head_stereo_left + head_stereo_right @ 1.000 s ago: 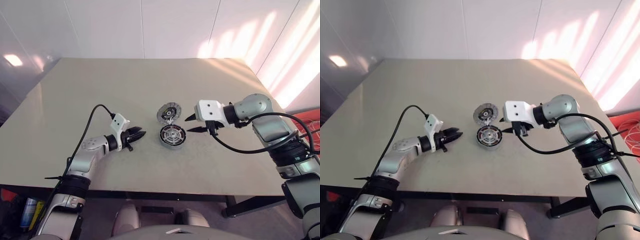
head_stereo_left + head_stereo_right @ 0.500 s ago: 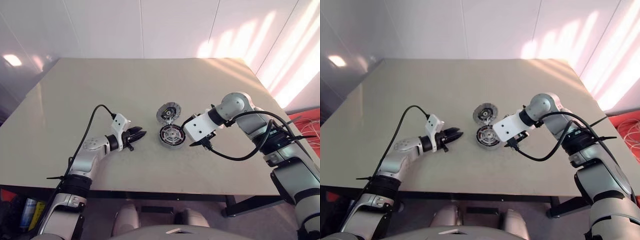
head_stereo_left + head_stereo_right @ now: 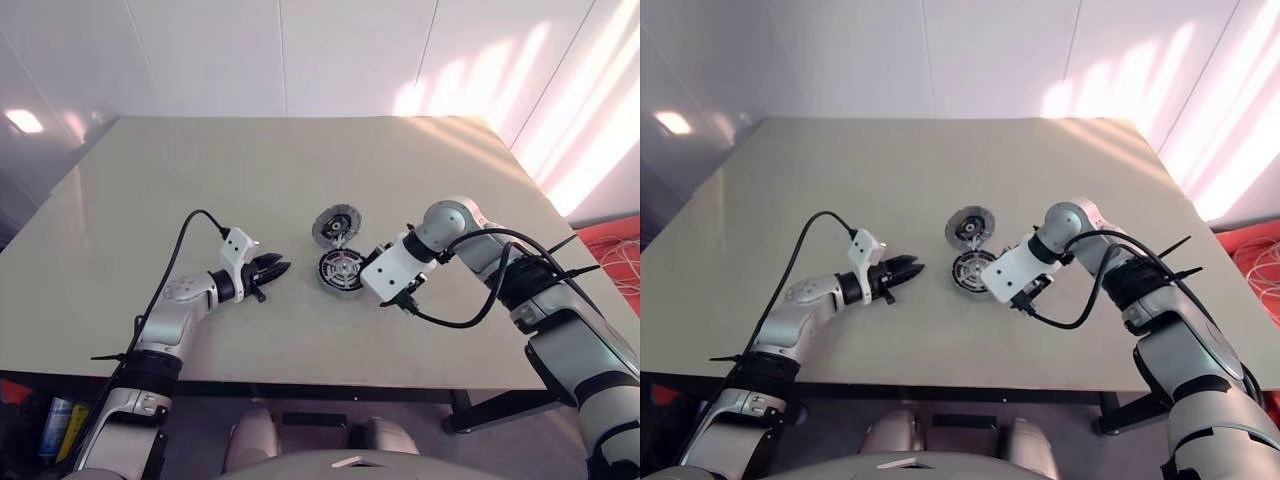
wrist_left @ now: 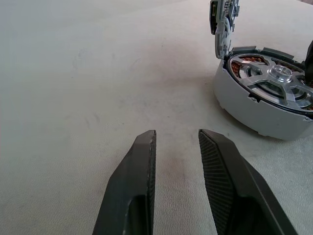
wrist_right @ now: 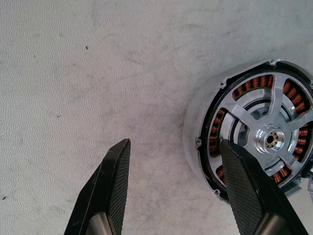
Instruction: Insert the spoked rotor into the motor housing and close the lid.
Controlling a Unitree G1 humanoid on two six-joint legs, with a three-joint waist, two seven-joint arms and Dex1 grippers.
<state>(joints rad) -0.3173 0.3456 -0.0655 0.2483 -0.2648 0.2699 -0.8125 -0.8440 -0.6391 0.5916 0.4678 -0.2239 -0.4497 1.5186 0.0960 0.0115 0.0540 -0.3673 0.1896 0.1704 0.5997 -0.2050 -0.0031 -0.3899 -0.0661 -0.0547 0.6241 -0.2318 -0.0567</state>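
Now right gripper (image 5: 173,188) jaws apart above motor housing (image 5: 254,137); left gripper (image 4: 176,147) narrowly apart, seemingly empty.

The housing (image 5: 244,137) sat mid-desk (image 3: 300,180), a shallow pale-grey round cup. The rotor (image 4: 274,81) lay seated inside it, silvery spokes and small hub facing up, coppery windings showing between the spokes. The lid (image 3: 335,225), a grey disc with dark radial marks, stood open, tilted up from the hinge at the cup's far edge

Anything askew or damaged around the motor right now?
Nothing stands out. The black-rimmed spoked rotor sits flat in the round copper-wound motor housing, and the hinged grey disc lid stands open, undamaged as far as shown.
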